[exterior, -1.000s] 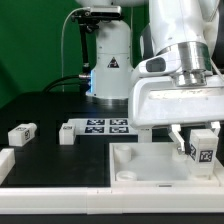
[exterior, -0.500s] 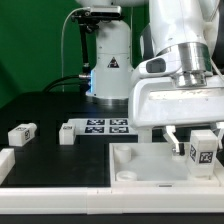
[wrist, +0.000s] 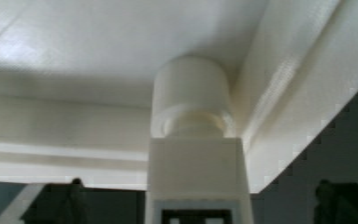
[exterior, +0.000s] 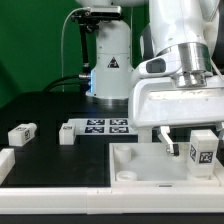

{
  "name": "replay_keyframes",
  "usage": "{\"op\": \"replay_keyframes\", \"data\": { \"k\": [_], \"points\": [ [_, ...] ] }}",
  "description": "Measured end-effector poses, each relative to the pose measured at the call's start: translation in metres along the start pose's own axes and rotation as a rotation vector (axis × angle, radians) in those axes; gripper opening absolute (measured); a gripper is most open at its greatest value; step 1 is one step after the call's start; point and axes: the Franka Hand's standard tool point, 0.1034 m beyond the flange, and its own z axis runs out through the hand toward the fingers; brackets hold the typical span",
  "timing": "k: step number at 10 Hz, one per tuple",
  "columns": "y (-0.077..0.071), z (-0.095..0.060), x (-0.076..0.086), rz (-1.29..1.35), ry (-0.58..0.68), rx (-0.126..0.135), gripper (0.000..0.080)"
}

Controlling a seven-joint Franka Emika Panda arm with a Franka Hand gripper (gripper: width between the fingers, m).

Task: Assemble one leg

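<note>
Leg (exterior: 204, 150) stands upright on the square panel (exterior: 140, 168), by the worktop's front edge near the corner at the exterior view's right. The wrist view shows its rounded end (wrist: 194, 85) beside the panel's raised rim (wrist: 291, 80). The gripper (exterior: 193, 147) hangs over it with fingers apart, the visible finger (exterior: 165, 142) clear of the leg. The marker board (exterior: 105, 126) lies mid-worktop. A second leg (exterior: 67, 133) lies just beside it, and a third leg (exterior: 22, 132) lies nearer the edge at the exterior view's left.
</note>
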Motion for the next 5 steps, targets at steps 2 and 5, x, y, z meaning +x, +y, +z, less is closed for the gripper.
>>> {"op": "replay_keyframes", "data": {
  "k": [2, 5],
  "points": [
    [0.0, 0.0, 0.001, 0.0, 0.001, 0.0, 0.0649],
    [-0.004, -0.022, 0.02, 0.013, -0.018, 0.013, 0.0649]
  ]
}}
